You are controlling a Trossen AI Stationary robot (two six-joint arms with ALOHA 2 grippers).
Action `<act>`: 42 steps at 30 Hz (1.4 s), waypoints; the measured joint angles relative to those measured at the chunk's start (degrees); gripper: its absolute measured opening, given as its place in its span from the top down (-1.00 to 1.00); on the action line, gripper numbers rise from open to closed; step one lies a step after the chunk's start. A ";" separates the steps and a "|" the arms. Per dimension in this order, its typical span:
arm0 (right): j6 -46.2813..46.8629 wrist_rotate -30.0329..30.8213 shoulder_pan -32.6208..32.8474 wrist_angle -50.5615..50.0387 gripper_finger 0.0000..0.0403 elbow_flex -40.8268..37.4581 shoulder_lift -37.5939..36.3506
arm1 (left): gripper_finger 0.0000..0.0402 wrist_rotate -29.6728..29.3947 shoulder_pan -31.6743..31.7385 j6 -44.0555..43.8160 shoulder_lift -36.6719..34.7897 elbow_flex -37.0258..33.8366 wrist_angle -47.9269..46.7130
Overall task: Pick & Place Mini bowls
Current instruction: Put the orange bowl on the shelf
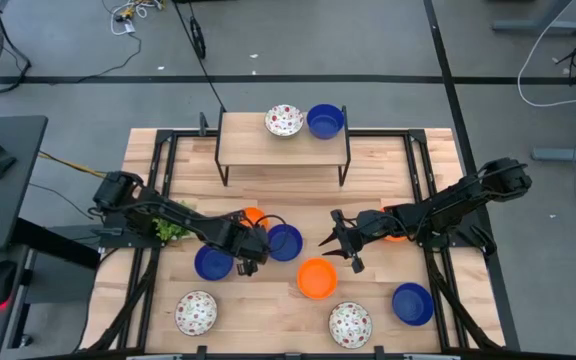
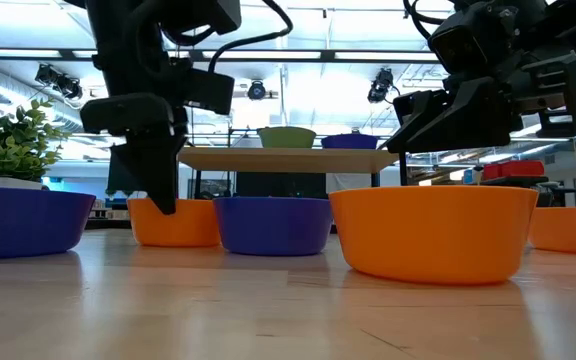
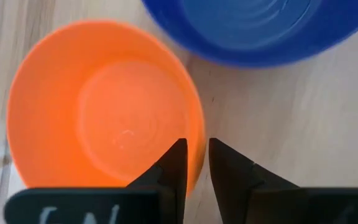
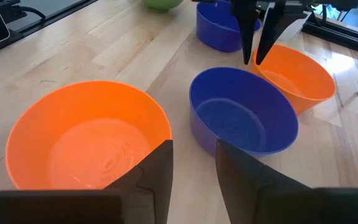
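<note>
My left gripper stands over an orange mini bowl at mid-table and is closing on its rim. A blue bowl sits just right of it, and another blue one lies nearer. My right gripper hovers open above a second orange bowl and touches nothing. A third orange bowl lies under the right arm. All of these rest on their bases on the table. My left gripper has the orange bowl's rim between its fingers, not yet pinched, one finger inside the bowl and one outside. The fingers come from above, pointing down. The bowl sits upright with its base on the table.
A low wooden shelf at the far side carries a speckled bowl and a blue bowl. Near the front edge lie two speckled bowls and a blue bowl. A green plant stands under the left arm.
</note>
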 joint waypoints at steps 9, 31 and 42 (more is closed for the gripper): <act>-0.17 0.01 0.00 0.02 0.39 0.00 0.00 | 0.96 0.19 -0.06 -0.06 0.00 0.13 -0.25; -0.83 0.01 -0.02 0.11 0.39 0.00 0.00 | 0.97 -10.84 11.89 16.37 -0.11 41.79 -31.14; -1.20 0.01 -0.02 -0.47 0.39 0.00 0.00 | 0.97 -2.32 32.37 28.86 -0.07 38.40 -29.65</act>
